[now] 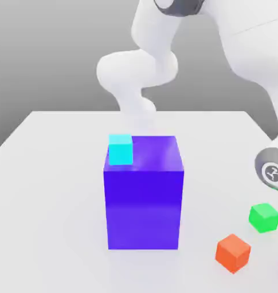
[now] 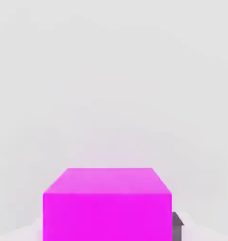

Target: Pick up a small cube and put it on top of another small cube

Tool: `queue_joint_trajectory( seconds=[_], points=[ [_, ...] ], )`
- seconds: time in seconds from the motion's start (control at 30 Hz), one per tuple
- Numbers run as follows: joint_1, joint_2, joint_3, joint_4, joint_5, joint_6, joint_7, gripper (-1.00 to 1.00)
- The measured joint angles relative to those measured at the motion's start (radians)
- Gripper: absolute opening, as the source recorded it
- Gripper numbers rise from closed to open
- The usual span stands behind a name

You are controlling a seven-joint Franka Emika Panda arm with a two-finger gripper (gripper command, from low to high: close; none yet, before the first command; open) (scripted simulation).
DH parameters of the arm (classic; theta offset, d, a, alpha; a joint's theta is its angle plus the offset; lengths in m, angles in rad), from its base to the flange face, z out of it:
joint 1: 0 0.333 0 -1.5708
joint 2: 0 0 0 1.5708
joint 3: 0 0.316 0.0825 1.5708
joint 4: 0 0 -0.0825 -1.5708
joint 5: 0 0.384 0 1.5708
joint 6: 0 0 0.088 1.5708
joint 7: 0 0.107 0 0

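A round emblem (image 1: 273, 173) is seen on the arm (image 1: 250, 43); the magenta cube (image 2: 107, 214) is pinched by the gripper (image 2: 107, 228).

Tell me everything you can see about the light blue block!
The light blue cube is small, with flat faces, sharp edges and a smooth, shiny-bright look. Its top is a bit paler than its front. It sits upright on top of the big dark blue block, over toward the exterior view's left side of it. Nothing is stacked on it.
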Motion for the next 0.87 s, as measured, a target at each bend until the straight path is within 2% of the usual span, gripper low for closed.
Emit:
queue_joint_trajectory(
  seconds=[0.2, 0.57, 0.73, 0.77, 0.87],
  points=[
    [-0.024, -0.169, 0.042, -0.061, 0.045, -0.108, -0.039, -1.0],
    [0.013, -0.538, 0.164, -0.453, 0.156, -0.077, -0.225, -1.0],
    [0.039, -0.424, 0.124, -0.482, 0.062, 0.06, -0.169, -1.0],
    [0.05, -0.393, 0.107, -0.48, 0.038, 0.089, -0.151, 1.0],
    [0.05, -0.393, 0.107, -0.48, 0.038, 0.089, -0.151, 1.0]
  ],
)
